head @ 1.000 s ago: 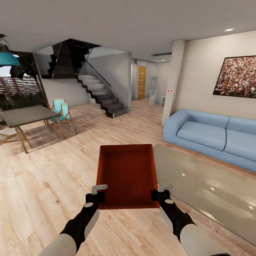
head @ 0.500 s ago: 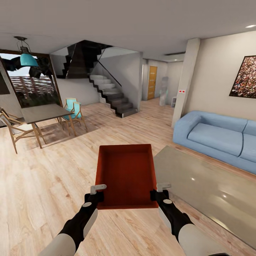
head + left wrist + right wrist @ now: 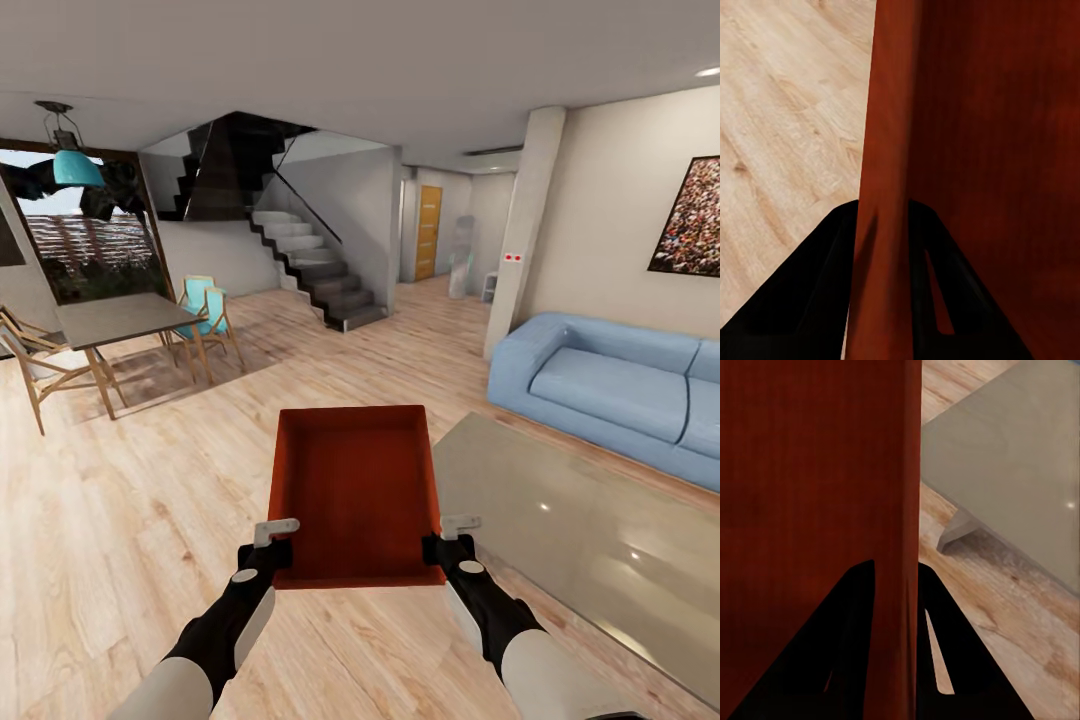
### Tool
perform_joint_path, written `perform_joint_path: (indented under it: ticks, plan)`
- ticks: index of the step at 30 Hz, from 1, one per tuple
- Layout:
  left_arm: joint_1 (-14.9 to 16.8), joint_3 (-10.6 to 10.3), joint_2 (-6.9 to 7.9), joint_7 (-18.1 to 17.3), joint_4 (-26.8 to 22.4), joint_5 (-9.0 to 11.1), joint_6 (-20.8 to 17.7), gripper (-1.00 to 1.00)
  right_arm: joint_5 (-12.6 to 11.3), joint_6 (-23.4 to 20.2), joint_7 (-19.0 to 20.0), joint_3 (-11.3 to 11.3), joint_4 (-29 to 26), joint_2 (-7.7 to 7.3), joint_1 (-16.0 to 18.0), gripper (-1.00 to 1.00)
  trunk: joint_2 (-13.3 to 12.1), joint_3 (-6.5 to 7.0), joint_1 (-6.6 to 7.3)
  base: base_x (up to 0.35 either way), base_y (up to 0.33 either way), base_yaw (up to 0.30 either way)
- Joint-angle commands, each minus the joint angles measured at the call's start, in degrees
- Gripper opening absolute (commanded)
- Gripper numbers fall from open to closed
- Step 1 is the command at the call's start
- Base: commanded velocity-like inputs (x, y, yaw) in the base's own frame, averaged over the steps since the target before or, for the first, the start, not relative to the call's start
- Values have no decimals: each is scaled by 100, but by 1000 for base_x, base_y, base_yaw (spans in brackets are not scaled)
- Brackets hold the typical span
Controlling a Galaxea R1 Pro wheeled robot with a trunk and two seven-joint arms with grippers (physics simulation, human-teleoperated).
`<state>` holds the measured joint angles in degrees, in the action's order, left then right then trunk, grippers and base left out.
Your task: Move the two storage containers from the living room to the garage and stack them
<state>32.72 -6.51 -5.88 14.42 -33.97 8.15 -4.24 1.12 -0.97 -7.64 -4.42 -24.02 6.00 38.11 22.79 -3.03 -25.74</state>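
An orange-red open-top storage container (image 3: 355,490) hangs level in front of me above the light wood plank floor of the living room. My left gripper (image 3: 268,552) is shut on its near left corner, and the left wrist view shows the container wall (image 3: 886,187) pinched between the black fingers (image 3: 817,300). At the near right corner my right gripper (image 3: 448,548) is shut on the wall (image 3: 900,510) in the same way. The container is empty inside.
A low glass-topped table (image 3: 580,530) lies close at the right, with a blue sofa (image 3: 610,385) behind it. A dining table (image 3: 115,320) with chairs stands at the left. Stairs (image 3: 310,265) and a hallway with an orange door (image 3: 428,232) are ahead.
The view has swung left over the last second, bringing the dining table and window further into view; since half a second ago it has barely shifted. Both grippers keep their hold on the container.
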Motion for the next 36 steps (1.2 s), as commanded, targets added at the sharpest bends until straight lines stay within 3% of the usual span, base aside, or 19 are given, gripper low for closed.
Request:
perform_joint_path:
  ticks: [1,10,25,26,36]
  plan:
    - [7,179,2,430,-37,119,35,-100,-332,-9,-71,84,4,-2,3,-100,13,-12,-5,56,0,0]
    - [6,180,-6,528,-32,116,24,-100,-332,-15,-71,86,3,-2,3,-100,13,-12,-5,77,0,0]
    - [7,168,5,544,-31,125,20,-100,-331,-19,-68,89,3,-2,3,-100,13,-12,-5,309,0,0]
    - [-11,-91,-3,89,-41,72,2,-100,32,-24,-64,-59,31,30,12,-100,13,-13,-5,0,0,0]
    - [-11,-195,66,87,129,322,-46,-100,41,-37,-62,-53,256,80,12,-100,13,-13,-5,0,0,0]
